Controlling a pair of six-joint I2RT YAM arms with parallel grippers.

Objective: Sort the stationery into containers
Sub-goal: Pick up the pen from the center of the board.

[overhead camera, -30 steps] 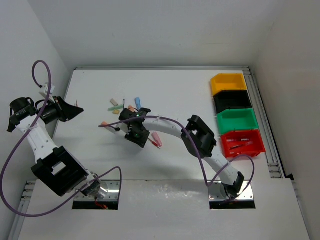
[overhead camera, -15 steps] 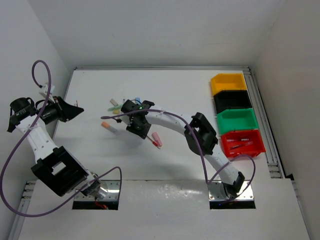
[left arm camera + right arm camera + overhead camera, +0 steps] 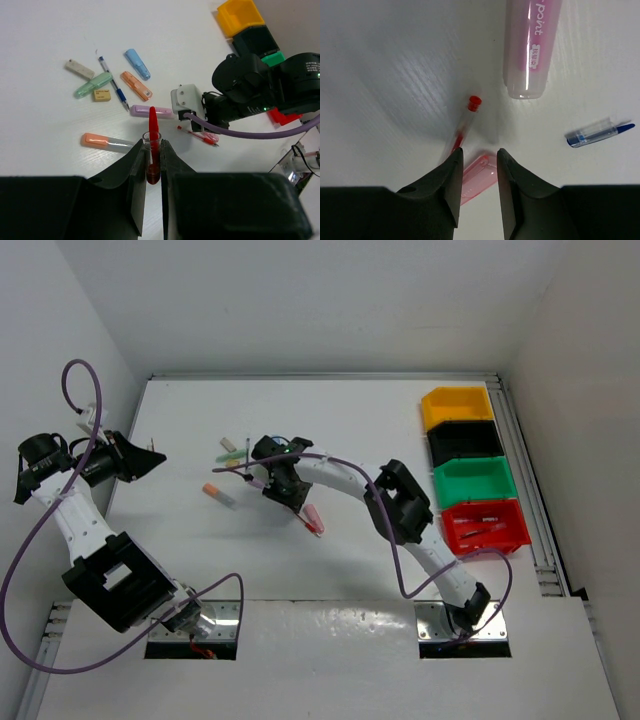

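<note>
Fingers of the left gripper (image 3: 152,145) are almost closed, pinching a red pen (image 3: 153,120). In the left wrist view the pen juts out from between the tips toward 12 o'clock, red cap leading and clear barrel squeezed between the pads. This gripper hangs above the left margin of the table (image 3: 350,420), well apart from the loose stationery.

The right gripper (image 3: 478,151) sits low over the table with its fingers partly apart, and they clamp nothing. In the right wrist view a second red pen (image 3: 465,122) lies at 11 o'clock from the gap. Its lower end runs under the tip of the finger on that side, and contact cannot be told. A pale pink piece (image 3: 479,177) lies flat on the table below the gap, toward 6 o'clock, partly hidden by both fingers. A pink marker (image 3: 530,45) lies at 1 o'clock, near but clear of the tips. A blue pen end (image 3: 597,134) lies at 3 o'clock, further off.

From the left wrist view, a green marker (image 3: 93,84), blue marker (image 3: 137,63), orange marker (image 3: 136,85) and salmon marker (image 3: 105,141) lie scattered to the 9 and 10 o'clock side of the right gripper.

Along the table's right edge stand the yellow bin (image 3: 455,408), black bin (image 3: 465,445), green bin (image 3: 472,483) and red bin (image 3: 487,546), running from 12 to 6 o'clock. Thin pens lie in the red one.
</note>
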